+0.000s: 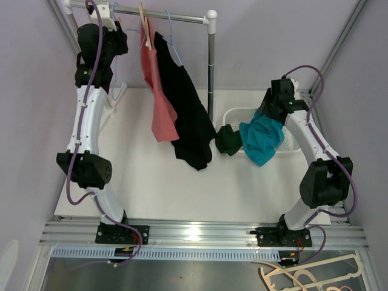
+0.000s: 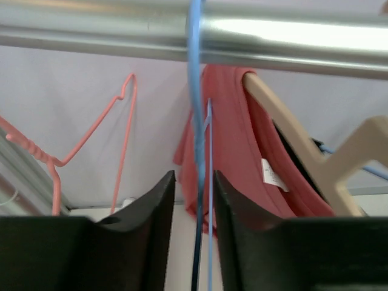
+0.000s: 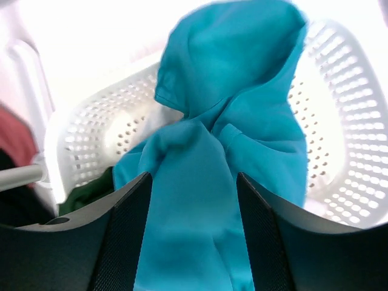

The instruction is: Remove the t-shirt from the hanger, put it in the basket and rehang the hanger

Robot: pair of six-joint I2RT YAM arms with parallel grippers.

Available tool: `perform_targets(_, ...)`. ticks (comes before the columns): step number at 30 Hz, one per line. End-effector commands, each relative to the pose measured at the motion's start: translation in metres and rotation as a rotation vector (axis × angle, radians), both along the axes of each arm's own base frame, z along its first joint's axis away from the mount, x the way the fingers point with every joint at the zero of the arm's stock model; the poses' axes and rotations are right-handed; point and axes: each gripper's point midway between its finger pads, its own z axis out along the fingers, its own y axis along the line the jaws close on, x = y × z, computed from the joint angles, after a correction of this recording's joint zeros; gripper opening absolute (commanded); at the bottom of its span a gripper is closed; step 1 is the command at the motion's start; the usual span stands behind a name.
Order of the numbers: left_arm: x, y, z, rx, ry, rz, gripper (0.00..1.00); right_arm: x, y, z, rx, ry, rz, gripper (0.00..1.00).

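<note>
A bare blue wire hanger hangs from the metal rail. Its wires run between the jaws of my left gripper, which stand slightly apart with a gap on each side of the wire. This gripper is up at the rail's left end. A teal t-shirt lies draped over the white basket, and its cloth passes between the wide-apart fingers of my open right gripper. In the top view the teal t-shirt hangs over the basket's front rim just below that gripper.
A red t-shirt on a beige hanger and a black shirt hang on the rail. A pink wire hanger hangs left. A dark green garment spills from the basket. The rack post stands beside it.
</note>
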Motion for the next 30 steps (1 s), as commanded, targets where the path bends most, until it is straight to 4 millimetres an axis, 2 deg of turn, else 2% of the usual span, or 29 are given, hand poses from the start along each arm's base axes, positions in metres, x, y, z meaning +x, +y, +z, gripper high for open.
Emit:
perform_targets(1,0.005,0.014,0.012,-0.044,-0.047,0.063,0.41,-0.008,-0.009,0.049,-0.030,-0.101,-0.010,0.63)
perform_targets(2,0.006,0.014,0.009,-0.046,-0.041,0.065,0.41,-0.010,-0.012,0.055,-0.035,-0.114,-0.018,0.63)
perform_targets(6,-0.001,0.025,0.016,-0.054,-0.053,0.124,0.57,-0.011,-0.014,0.059,-0.043,-0.120,-0.023,0.64)
perform_targets(7,-0.011,0.030,0.028,-0.063,-0.073,0.155,0.59,-0.012,-0.013,0.058,-0.036,-0.120,-0.020,0.64)
perform_targets(9,-0.019,0.042,0.022,-0.065,-0.066,0.223,0.67,-0.011,-0.011,0.057,-0.028,-0.122,-0.013,0.64)
perform_targets(10,-0.036,0.045,0.043,-0.073,-0.113,0.235,0.69,-0.011,-0.010,0.055,-0.024,-0.119,-0.010,0.64)
perform_targets(11,-0.041,0.048,0.044,-0.085,-0.126,0.252,0.70,-0.012,-0.010,0.054,-0.024,-0.118,-0.010,0.64)
perform_targets(13,-0.052,0.045,0.047,-0.110,-0.135,0.242,0.81,-0.012,-0.010,0.052,-0.023,-0.115,-0.008,0.64)
perform_targets(14,-0.064,0.044,0.058,-0.126,-0.154,0.236,0.89,-0.011,-0.010,0.052,-0.023,-0.115,-0.010,0.64)
perform_targets(15,-0.067,0.039,0.060,-0.150,-0.154,0.216,0.99,-0.011,-0.010,0.051,-0.022,-0.114,-0.008,0.64)
perform_targets(20,-0.084,0.014,0.075,-0.162,-0.179,0.136,0.99,-0.012,-0.008,0.048,-0.011,-0.115,-0.005,0.64)
perform_targets(24,-0.095,-0.008,0.084,-0.253,-0.189,0.058,1.00,-0.014,-0.005,0.046,0.004,-0.121,0.002,0.64)
perform_targets(26,-0.098,-0.008,0.087,-0.305,-0.187,0.070,0.99,-0.014,-0.004,0.047,0.011,-0.124,0.002,0.64)
perform_targets(29,-0.097,-0.025,0.087,-0.303,-0.165,0.044,0.99,-0.014,-0.002,0.047,0.018,-0.127,0.006,0.64)
perform_targets(30,-0.099,-0.038,0.089,-0.274,-0.166,0.023,1.00,-0.014,-0.003,0.046,0.016,-0.126,0.008,0.64)
